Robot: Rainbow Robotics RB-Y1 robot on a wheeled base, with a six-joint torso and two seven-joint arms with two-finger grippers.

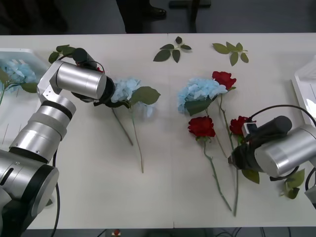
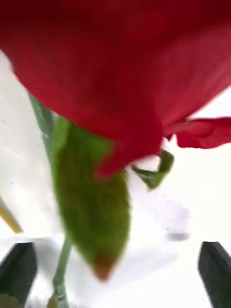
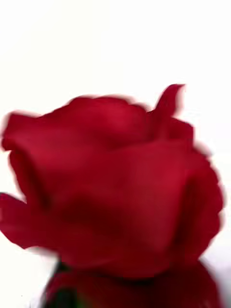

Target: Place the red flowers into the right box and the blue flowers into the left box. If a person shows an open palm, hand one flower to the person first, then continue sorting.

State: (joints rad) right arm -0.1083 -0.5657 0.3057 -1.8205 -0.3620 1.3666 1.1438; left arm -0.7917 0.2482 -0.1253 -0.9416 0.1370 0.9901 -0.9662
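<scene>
Rose (image 2: 125, 72) is lying on the table (image 1: 163, 197) right under the right tool (image 2: 118, 274), its fingers spread, stem (image 2: 61, 269) running between them; left tool's (image 1: 98, 74) grip cannot be told

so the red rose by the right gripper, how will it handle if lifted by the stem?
Probably floppy: the red rose has a long thin stem under a much bigger head, so the head likely droops. Likely light, being cloth-like petals. It looks unlikely to roll far, since leaves stick out sideways. The right gripper is open just below its head.
</scene>
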